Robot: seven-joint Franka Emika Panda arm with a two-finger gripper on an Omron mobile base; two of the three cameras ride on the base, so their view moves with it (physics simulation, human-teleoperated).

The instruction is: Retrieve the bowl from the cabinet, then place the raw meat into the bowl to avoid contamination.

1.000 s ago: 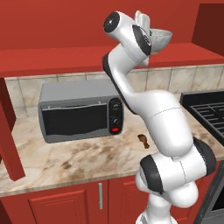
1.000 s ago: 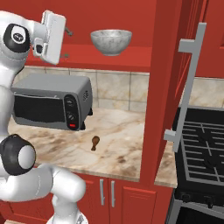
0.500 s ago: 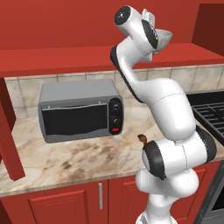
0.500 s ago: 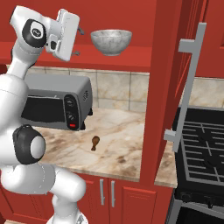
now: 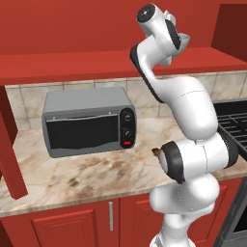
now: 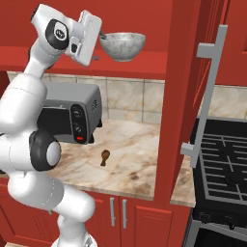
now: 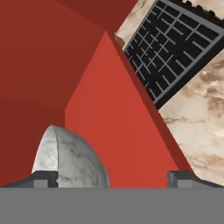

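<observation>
While raised to shelf height inside the open cabinet [image 6: 193, 96], the claw [image 7: 111, 177] stands wide, fingers spread, gripping nothing. Just beyond the fingertips the bowl [image 6: 122, 46] sits upright on the cabinet shelf. Below, the raw meat [image 6: 104, 157] lies on the table [image 6: 135, 159], near the toaster oven [image 6: 72, 118].
</observation>
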